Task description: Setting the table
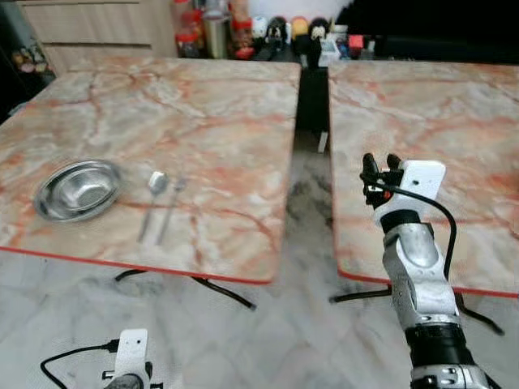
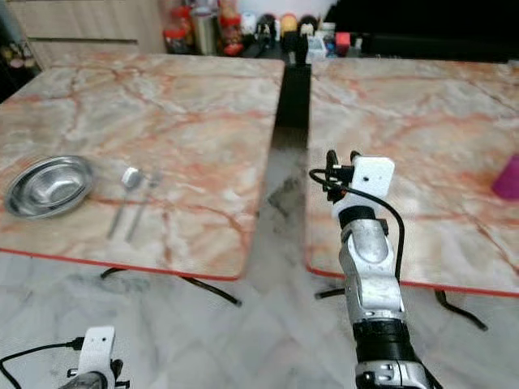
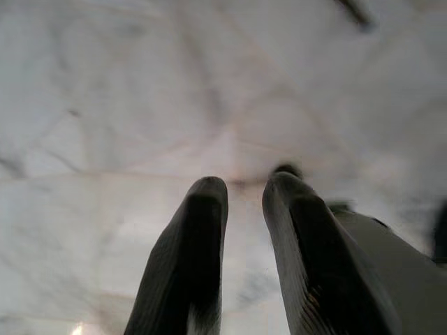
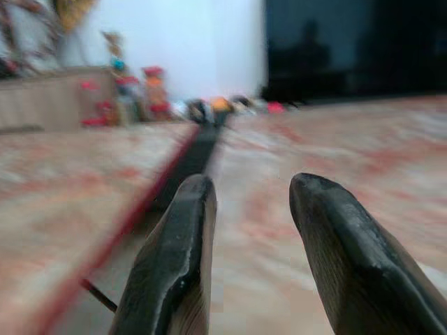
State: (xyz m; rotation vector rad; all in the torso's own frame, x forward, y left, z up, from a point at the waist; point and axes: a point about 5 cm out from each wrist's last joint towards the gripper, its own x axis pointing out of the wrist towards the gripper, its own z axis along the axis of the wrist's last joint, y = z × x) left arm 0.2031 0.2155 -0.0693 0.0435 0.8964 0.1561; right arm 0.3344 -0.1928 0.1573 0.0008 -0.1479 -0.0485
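Observation:
On the left marble table (image 1: 203, 113) a steel bowl (image 1: 77, 190) sits near the front left, with a spoon (image 1: 154, 194) and a fork (image 1: 170, 207) lying side by side just to its right. My right gripper (image 1: 381, 160) is raised over the near left edge of the right marble table (image 1: 430, 105), pointing away from me. Its fingers (image 4: 174, 258) stand open with nothing between them. My left gripper (image 3: 244, 188) hangs low over the pale floor, its fingers a little apart and empty.
A narrow gap (image 1: 312, 105) runs between the two tables, with black table legs (image 1: 219, 288) below. A magenta object (image 2: 507, 177) stands on the right table, at the right edge of my view. Jars and bottles (image 1: 211, 28) crowd a counter behind the tables.

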